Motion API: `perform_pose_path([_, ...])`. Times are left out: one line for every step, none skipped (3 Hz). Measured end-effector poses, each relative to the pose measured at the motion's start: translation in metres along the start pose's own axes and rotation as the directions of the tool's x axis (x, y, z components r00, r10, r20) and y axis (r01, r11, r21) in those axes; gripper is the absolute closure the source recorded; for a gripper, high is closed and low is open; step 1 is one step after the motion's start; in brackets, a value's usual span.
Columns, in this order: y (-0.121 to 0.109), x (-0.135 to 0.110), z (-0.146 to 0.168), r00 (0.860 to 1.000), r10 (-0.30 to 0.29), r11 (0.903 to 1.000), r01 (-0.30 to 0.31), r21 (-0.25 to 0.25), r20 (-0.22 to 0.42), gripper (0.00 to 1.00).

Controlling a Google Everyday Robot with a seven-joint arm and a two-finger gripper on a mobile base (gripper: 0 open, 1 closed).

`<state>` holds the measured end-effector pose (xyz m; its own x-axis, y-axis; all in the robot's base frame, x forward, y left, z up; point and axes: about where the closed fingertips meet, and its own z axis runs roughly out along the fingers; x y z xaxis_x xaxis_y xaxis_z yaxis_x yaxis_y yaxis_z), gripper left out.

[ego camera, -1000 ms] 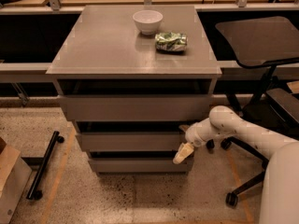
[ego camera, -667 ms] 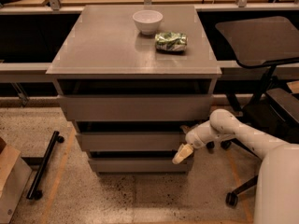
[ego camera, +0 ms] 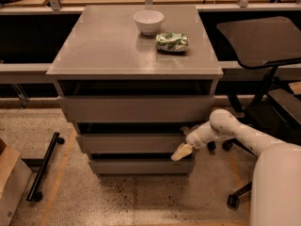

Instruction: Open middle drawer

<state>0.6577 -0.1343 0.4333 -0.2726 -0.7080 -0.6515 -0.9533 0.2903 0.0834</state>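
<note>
the gripper [ego camera: 181,152] sits at the right end of the middle drawer [ego camera: 129,143], its tan tip low against the front's right edge; it is wide open; whether it is closing cannot be told. the drawer is second of three in the grey cabinet [ego camera: 134,51], with a dark gap above its front. a white bowl [ego camera: 148,21] and a green packet [ego camera: 172,42] rest near each other on the cabinet top. a black chair [ego camera: 256,39] stands to the right.
</note>
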Motion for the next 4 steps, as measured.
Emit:
perform_pose_path([0.0003, -0.0022, -0.0025, 1.0, 0.0, 1.0, 0.0, 0.0, 0.0, 0.47])
perform_pose_path([0.0007, -0.0065, -0.0079, 1.0, 0.0, 1.0, 0.0, 0.0, 0.0, 0.7])
perform_pose_path([0.0008, -0.0076, -0.0092, 1.0, 0.0, 1.0, 0.0, 0.0, 0.0, 0.7])
perform_pose_path([0.0008, -0.0076, -0.0091, 1.0, 0.0, 1.0, 0.0, 0.0, 0.0, 0.46])
